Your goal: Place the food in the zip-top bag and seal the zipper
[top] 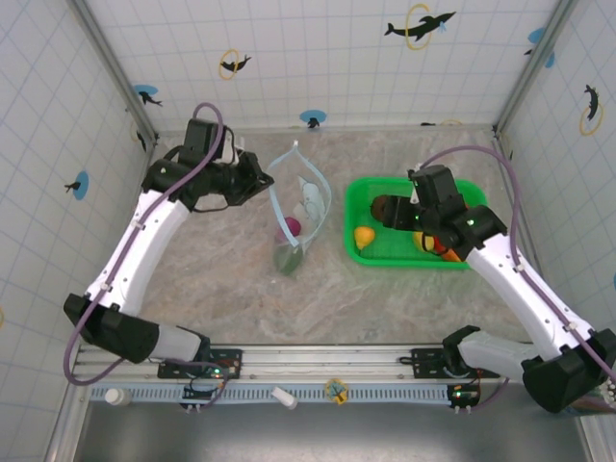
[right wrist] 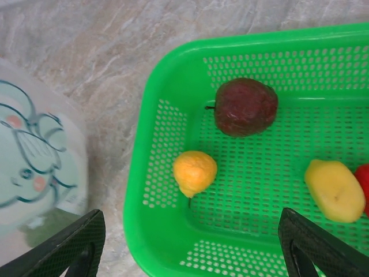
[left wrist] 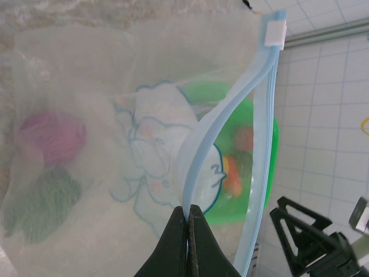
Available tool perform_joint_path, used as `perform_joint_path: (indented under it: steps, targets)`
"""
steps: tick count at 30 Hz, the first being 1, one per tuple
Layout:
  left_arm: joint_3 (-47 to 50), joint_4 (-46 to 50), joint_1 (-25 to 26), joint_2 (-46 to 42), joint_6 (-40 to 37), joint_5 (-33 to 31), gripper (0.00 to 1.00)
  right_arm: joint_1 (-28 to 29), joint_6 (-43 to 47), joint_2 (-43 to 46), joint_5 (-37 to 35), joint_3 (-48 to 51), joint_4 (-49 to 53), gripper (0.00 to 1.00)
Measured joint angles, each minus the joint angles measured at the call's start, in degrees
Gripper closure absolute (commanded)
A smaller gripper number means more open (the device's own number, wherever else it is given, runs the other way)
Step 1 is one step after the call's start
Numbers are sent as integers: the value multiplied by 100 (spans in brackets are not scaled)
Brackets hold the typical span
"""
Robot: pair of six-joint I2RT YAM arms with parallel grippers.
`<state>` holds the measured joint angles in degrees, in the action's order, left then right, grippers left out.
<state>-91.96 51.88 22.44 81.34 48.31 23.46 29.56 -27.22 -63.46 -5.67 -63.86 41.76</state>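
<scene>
Marble table (top: 385, 298) holds the zip-top bag (top: 296, 217) in the middle, with the left gripper (left wrist: 187, 209) pinching its zipper (left wrist: 230, 115). Filling step: the right gripper (right wrist: 190, 231), wide open over the green basket (right wrist: 137, 190) at right, should drop and grab the maroon fruit (right wrist: 246, 107).

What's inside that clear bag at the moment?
In the clear bag, two toy foods: a pink-purple one and a green one. Its printed cartoon covers part, so more could hide behind.

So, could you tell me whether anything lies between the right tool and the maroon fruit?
Nothing visible does: the open right tool hangs above the green basket, and the maroon fruit lies uncovered inside.
</scene>
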Motion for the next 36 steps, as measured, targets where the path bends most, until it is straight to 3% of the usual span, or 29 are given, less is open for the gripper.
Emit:
perform_joint_path:
  steps: [6, 13, 23, 30, 36]
  targets:
    - [-555, 376, 0, 352, -72, -173, 100, -146, 157, 304, -109, 503, 59, 17]
    - [1023, -946, 7, 319, 527, 337, 100, -896, 70, 149, 540, 1346, -575, 0]
    - [1582, -2229, 11, 457, 1014, 1045, 100, -1532, -50, -1438, 1220, 1626, -2446, 1]
    - [1716, -2710, 11, 505, 1207, 1397, 100, -1729, -151, -2693, 1499, 1447, -3187, 1]
    - [1716, -2905, 35, 671, 1327, 1663, 100, -1799, -321, -3104, 1869, 1408, -3877, 0]
